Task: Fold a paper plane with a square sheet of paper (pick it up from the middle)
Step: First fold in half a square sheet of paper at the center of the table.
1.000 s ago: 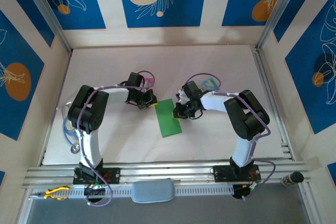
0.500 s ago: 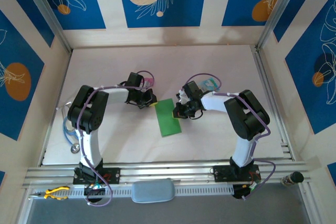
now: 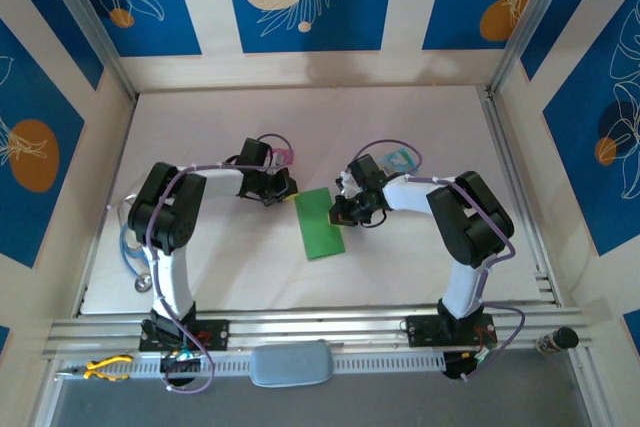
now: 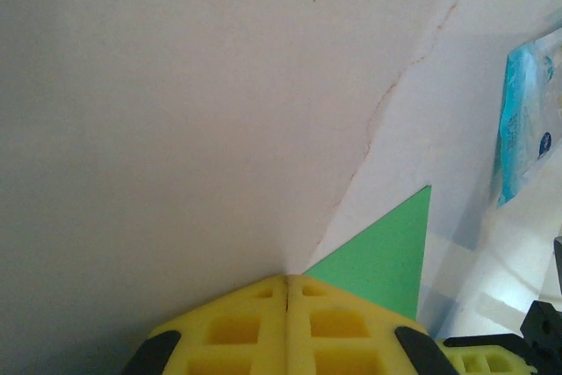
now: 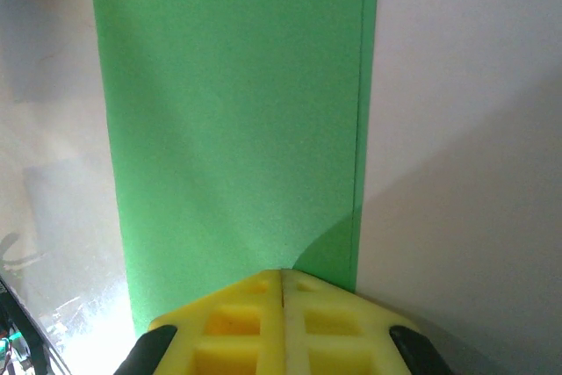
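Top external view, working outward from the near rail: yellow-handled pliers (image 3: 105, 368) and a grey-blue pad (image 3: 291, 363) lie on the rail, well behind both pincers. Farther out, the square sheet of paper (image 3: 320, 225) lies flat on the table (image 3: 200, 127) between the two pincers, creased smaller into a narrow green rectangle. The right pincer (image 3: 341, 215) has its yellow fingertips pressed together with nothing between them. In its wrist view the tips sit at the sheet's near edge and the green strip runs straight ahead of them, with two layers slightly offset along its right side. The left pincer (image 3: 289, 194) is nearly shut on the sheet's edge, and a corner of the sheet lies just ahead and to the right of its tips. Beyond the left pincer sits a small pink block (image 3: 285, 157), and beyond the right pincer a pale blue printed packet (image 3: 402, 160).
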Robot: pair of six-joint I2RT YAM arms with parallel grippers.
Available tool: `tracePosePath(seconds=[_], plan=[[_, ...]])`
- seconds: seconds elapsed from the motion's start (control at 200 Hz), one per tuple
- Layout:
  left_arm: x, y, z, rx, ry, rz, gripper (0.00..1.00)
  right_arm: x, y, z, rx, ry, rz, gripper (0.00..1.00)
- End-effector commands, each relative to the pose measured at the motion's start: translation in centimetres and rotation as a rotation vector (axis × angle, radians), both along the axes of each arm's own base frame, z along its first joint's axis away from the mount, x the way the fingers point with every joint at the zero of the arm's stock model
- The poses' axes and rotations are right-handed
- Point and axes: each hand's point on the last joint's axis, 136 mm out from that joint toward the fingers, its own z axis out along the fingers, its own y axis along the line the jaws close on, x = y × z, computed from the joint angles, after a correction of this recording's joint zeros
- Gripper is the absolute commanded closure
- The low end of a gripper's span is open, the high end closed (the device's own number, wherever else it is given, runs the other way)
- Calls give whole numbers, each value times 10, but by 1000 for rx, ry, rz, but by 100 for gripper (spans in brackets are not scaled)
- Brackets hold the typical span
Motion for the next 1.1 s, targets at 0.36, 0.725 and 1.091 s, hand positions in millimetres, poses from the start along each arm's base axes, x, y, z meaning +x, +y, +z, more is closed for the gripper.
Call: tracePosePath(seconds=[0.36,0.725,1.091], plan=[[18,44,-13,118,-33,144,94,-49,-54,-54,-250,194,-27,100],[8,34,13,49,-53,113,92,-49,-54,-55,-250,195,-27,100],[-37,2,48,-38,-78,-11,89,-49,-54,-55,-254,193,-27,100]])
